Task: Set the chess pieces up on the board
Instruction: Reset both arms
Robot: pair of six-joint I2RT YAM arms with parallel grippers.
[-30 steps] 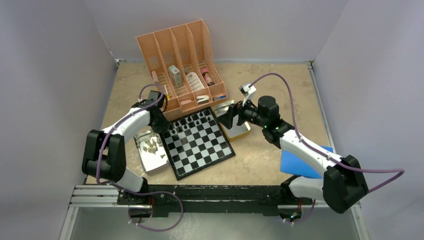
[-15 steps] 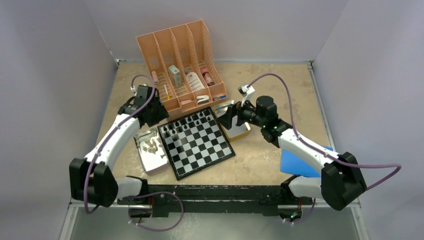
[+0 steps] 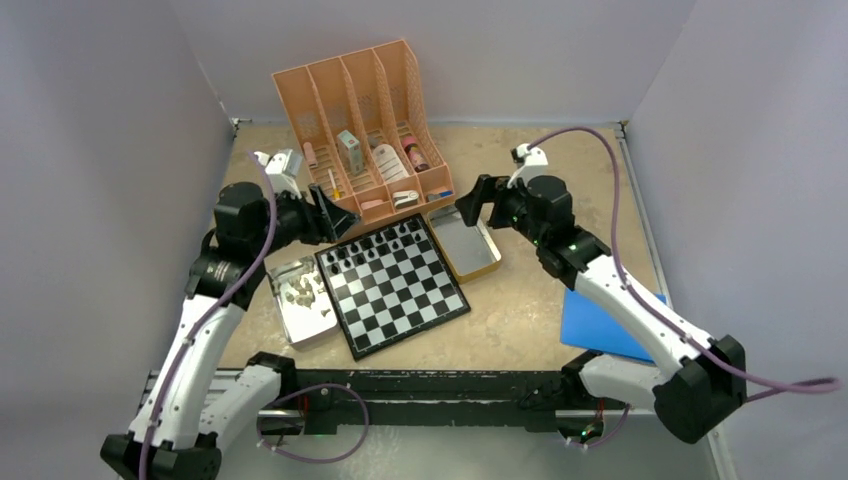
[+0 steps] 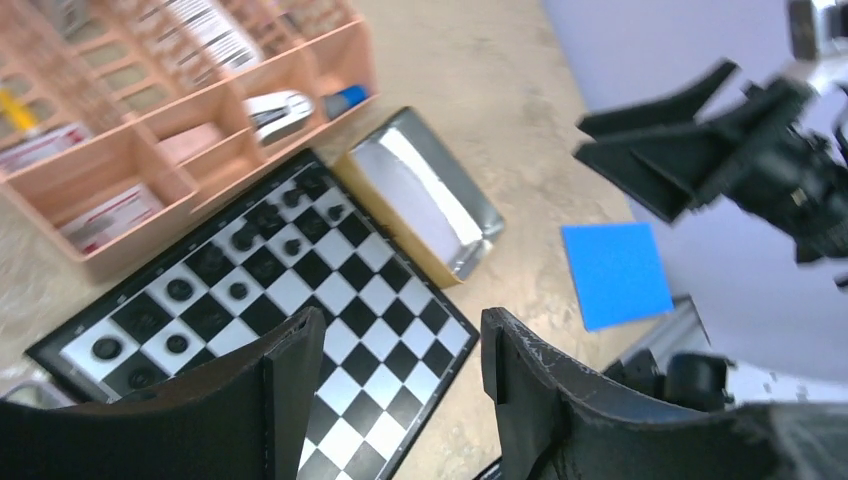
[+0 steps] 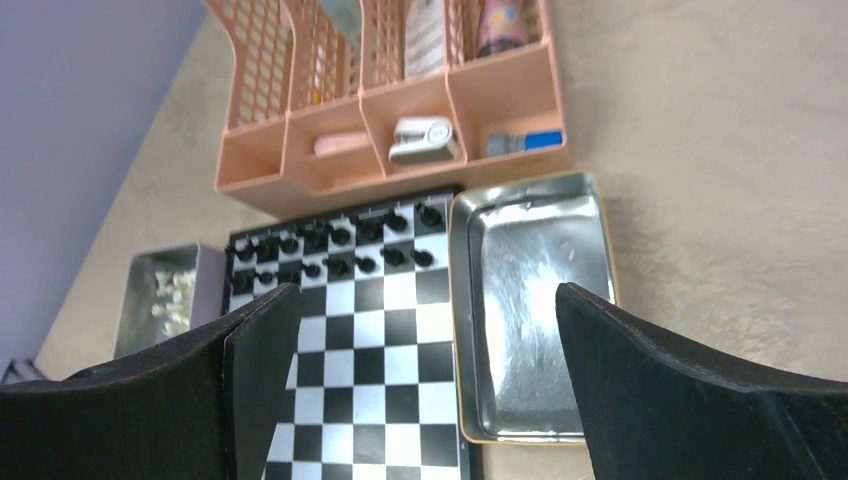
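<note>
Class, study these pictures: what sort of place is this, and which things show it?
Probably a robot test cell: plain walls box in a small table, two robot arms are bolted to a rail at its near edge, with a chessboard and desk organizer as props.

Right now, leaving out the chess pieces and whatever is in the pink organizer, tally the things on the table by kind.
Chessboard: 1
Metal trays: 2
Blue sheet: 1
Pink desk organizer: 1
Total: 5
</note>
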